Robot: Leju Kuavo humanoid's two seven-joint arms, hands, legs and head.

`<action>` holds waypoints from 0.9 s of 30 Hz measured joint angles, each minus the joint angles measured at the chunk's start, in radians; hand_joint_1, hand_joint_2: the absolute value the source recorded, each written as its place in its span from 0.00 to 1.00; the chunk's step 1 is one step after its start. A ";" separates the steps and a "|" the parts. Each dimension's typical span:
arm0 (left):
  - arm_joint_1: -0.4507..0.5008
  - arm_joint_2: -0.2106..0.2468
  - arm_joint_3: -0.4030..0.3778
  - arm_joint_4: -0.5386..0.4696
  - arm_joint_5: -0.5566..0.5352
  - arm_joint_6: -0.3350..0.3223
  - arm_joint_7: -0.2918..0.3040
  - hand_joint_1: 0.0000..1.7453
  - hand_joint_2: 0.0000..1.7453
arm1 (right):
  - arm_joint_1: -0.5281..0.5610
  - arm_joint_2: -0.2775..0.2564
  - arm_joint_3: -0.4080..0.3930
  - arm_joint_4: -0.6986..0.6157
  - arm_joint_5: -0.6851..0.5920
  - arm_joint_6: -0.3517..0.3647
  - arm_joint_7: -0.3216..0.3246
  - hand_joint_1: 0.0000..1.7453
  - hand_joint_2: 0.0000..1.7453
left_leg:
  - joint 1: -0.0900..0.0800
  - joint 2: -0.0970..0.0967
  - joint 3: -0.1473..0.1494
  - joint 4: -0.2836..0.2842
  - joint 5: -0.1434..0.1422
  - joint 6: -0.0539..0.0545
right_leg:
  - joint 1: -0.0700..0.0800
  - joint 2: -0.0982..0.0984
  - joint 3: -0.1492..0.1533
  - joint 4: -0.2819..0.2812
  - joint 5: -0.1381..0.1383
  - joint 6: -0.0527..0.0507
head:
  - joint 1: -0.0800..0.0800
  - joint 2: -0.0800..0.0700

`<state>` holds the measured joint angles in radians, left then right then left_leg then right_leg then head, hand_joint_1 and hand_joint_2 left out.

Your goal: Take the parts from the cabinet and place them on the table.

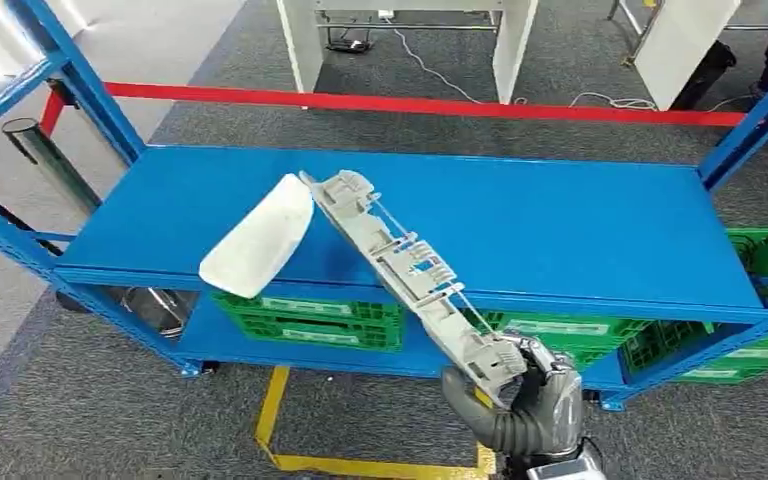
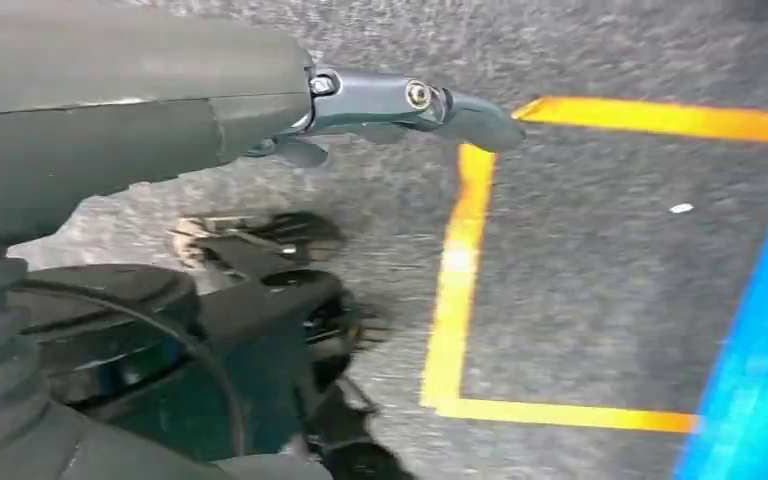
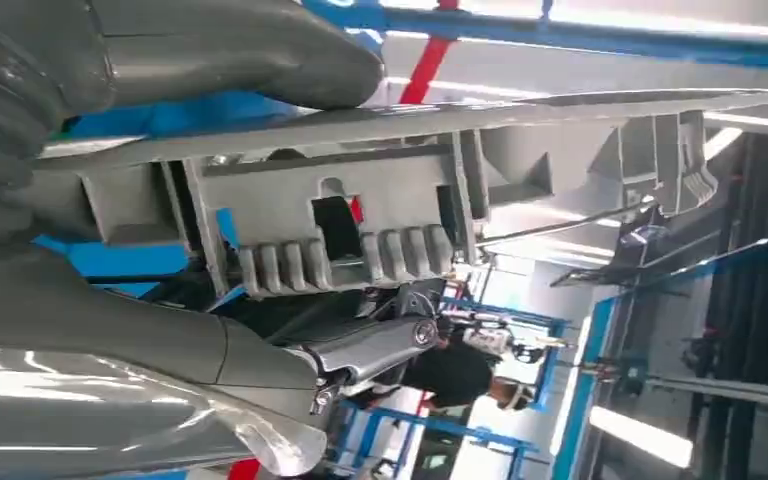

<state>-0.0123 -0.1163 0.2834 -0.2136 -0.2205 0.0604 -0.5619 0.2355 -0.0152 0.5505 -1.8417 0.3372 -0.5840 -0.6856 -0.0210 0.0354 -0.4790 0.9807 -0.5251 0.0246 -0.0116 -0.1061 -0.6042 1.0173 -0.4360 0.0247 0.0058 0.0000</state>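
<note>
One long grey plastic part point(image 1: 410, 270) is slanting up over the front edge of the blue table point(image 1: 560, 220), its lower end gripped by the right robot hand point(image 1: 520, 395) and its upper end reaching a white curved part point(image 1: 258, 240) lying near the table's front-left corner. Green crates point(image 1: 310, 318) are sitting on the shelf below. The left robot hand point(image 2: 260, 100) is spread.

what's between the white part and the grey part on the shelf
Nothing: in the head view the white part lies right against the grey part, which the right hand holds over the blue shelf.
</note>
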 joint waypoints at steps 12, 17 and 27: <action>-0.071 -0.011 0.091 -0.021 0.087 -0.033 -0.081 0.00 1.00 | -0.001 -0.016 -0.001 -0.015 -0.005 0.057 0.014 1.00 1.00 | 0.001 -0.118 -0.141 0.012 0.124 0.007 | 0.002 0.187 0.160 -0.051 -0.125 -0.021 | 0.001 0.000; -0.093 -0.004 0.127 -0.027 0.094 -0.033 -0.077 0.00 1.00 | -0.011 -0.016 0.008 -0.011 -0.005 0.071 0.012 1.00 1.00 | 0.000 -0.116 -0.171 0.035 0.110 -0.022 | -0.004 0.127 0.130 -0.054 -0.093 -0.035 | 0.000 0.000; -0.099 -0.016 0.228 -0.037 0.242 -0.103 -0.058 0.00 1.00 | -0.009 -0.016 0.008 -0.006 0.014 0.094 0.017 1.00 1.00 | 0.031 0.043 -0.008 0.017 0.025 -0.068 | -0.008 -0.008 0.049 -0.030 -0.043 -0.008 | -0.020 0.000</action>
<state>-0.1118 -0.1328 0.5117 -0.2502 0.0219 -0.0428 -0.6202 0.2262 -0.0313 0.5581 -1.8475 0.3510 -0.4902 -0.6687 0.0104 0.0780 -0.4869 0.9976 -0.5003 -0.0432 -0.0193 -0.1139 -0.5549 0.9869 -0.4795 0.0166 -0.0145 0.0000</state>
